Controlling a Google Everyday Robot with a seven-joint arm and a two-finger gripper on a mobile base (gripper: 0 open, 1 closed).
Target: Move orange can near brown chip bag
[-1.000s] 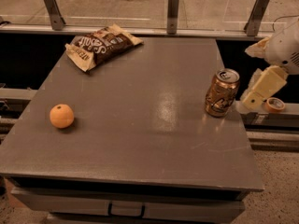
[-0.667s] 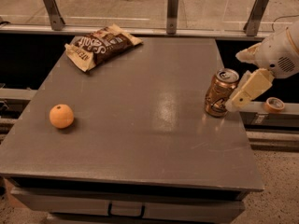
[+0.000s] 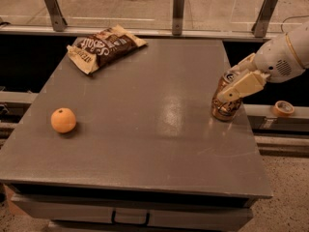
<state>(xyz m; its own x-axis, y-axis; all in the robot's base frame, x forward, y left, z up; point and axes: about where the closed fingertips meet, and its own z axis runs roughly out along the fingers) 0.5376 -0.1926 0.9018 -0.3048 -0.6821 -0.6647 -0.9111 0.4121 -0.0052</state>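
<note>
The orange can (image 3: 225,109) stands upright near the right edge of the grey table (image 3: 145,144). My gripper (image 3: 223,87) reaches in from the right, and its cream fingers (image 3: 241,85) sit on either side of the can's upper part, open around it. The near finger crosses the front of the can and hides part of it. The brown chip bag (image 3: 104,47) lies flat at the far left corner of the table, well away from the can.
A round orange fruit (image 3: 63,120) sits on the left side of the table. A roll of tape (image 3: 283,108) lies on a ledge beyond the right edge. A glass rail with metal posts (image 3: 178,11) runs behind the table.
The gripper has moved left from beside the can to around its upper part. The can, the bag and the fruit have not moved.
</note>
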